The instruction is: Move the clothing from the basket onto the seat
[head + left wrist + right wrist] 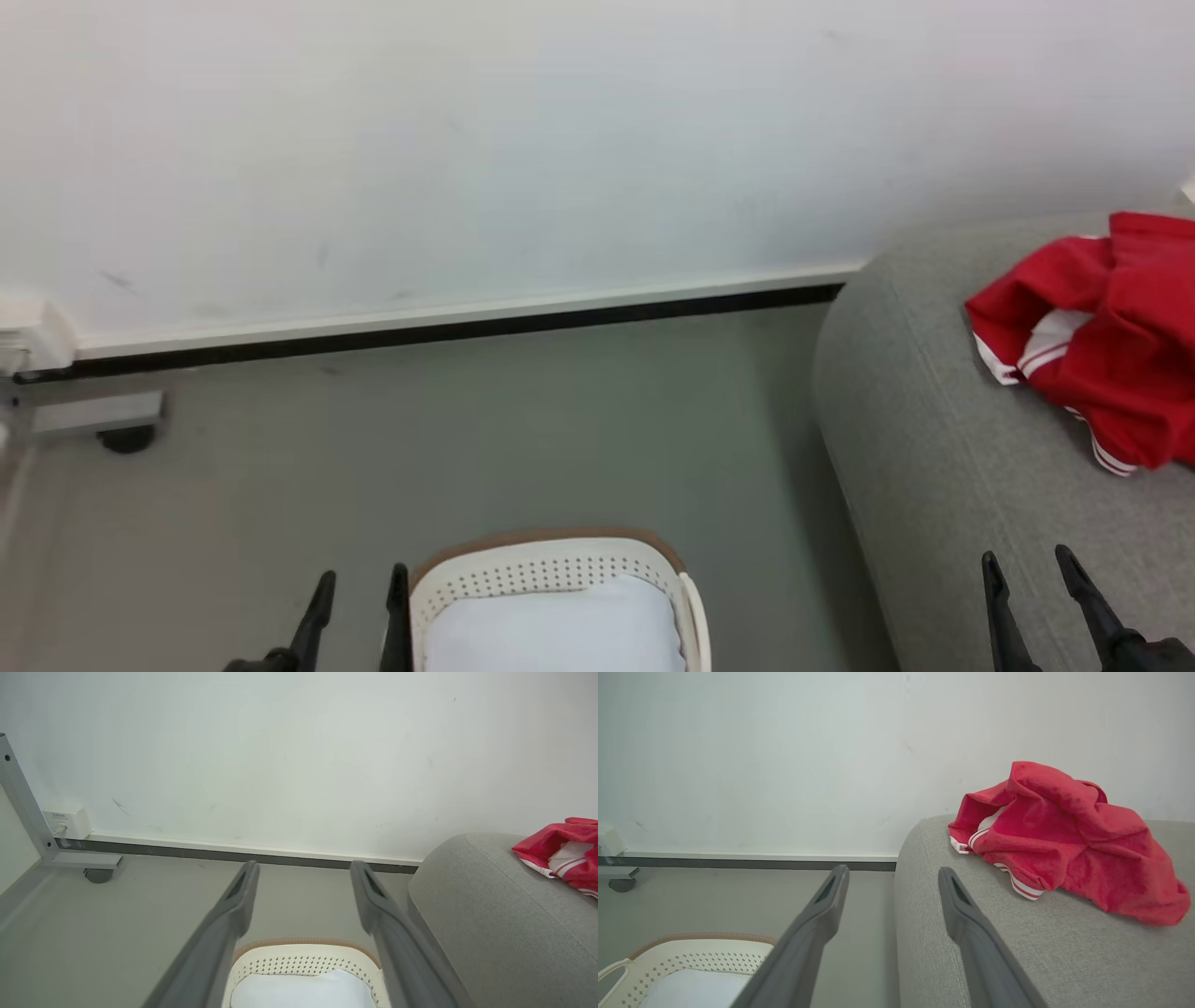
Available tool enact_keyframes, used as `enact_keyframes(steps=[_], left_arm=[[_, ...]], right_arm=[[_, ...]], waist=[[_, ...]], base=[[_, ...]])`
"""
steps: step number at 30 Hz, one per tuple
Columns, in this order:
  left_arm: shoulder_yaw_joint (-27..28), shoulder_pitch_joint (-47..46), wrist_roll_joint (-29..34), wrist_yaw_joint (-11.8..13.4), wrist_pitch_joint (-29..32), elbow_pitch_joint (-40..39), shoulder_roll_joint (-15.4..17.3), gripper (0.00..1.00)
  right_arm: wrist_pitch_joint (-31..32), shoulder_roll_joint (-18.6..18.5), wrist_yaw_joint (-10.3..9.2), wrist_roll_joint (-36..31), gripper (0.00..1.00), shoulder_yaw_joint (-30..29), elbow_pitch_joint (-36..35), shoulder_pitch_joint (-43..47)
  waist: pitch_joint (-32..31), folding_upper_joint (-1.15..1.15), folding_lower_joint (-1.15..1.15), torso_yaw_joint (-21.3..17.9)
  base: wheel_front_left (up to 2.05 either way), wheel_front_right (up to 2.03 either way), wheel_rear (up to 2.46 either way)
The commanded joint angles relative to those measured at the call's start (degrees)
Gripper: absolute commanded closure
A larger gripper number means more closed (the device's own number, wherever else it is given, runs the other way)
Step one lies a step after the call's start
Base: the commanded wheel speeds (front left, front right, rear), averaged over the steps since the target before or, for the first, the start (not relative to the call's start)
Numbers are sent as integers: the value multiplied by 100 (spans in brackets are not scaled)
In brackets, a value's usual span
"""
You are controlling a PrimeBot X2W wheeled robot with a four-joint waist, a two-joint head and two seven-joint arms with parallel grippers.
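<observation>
While the clothing (1111,345) lies crumpled on the seat (934,485) at the far right of the head view, white lining and striped hems showing, the basket (551,571) stands on the floor (560,420) at the near middle, well apart from it. A pale cloth (560,635) lies flat inside the basket. The left gripper (361,583) points up just left of the basket's rim, and the right gripper (1027,565) is over the near part of the seat. Both have their fingers spread and hold nothing. Beyond the floor a white wall (467,140) meets a dark skirting strip (467,329), and at the far left a caster (126,437) carries a grey metal frame.

From the left wrist, that gripper's two fingers (240,896) are parted wide and bare. Between them, near the bottom edge, lie the basket's tan rim, its perforated wall and the pale cloth. The seat's rounded end is to the right, with a fold of the clothing at the far right edge.

From the right wrist, the fingers (829,903) are likewise apart and empty — one over the floor, the other over the seat's left edge. The clothing rests in a heap on the seat further right, clear of both fingertips, and the basket shows at the lower left.
</observation>
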Motion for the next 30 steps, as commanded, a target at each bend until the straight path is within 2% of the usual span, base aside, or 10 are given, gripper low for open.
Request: enact_keyframes(steps=[1, 12, 13, 17, 30], left_arm=[[66, 106, 95, -58, -2, 41, -37, 0], [202, 170, 326, -145, -3, 275, -148, 0], [189, 121, 289, -150, 0, 273, -161, 100], [163, 175, 270, -153, 8, 462, -190, 100], [383, -40, -1129, -302, 386, 502, -185, 100]], right_arm=[[2, 9, -14, -17, 0, -20, 42, 69], [2, 100, -14, -12, 0, -25, 169, 90], [-1, 117, 0, -34, 100, -20, 162, 39], [13, 180, 0, -15, 100, -14, 331, 81], [403, 189, -1, 1461, 100, -119, 258, -67]], waist=[[-196, 0, 2, 201], [-334, 0, 2, 460], [-333, 0, 2, 453], [-334, 0, 2, 465], [-318, 0, 2, 496]], base=[[0, 0, 0], [0, 0, 0], [0, 0, 0], [0, 0, 0], [0, 0, 0]])
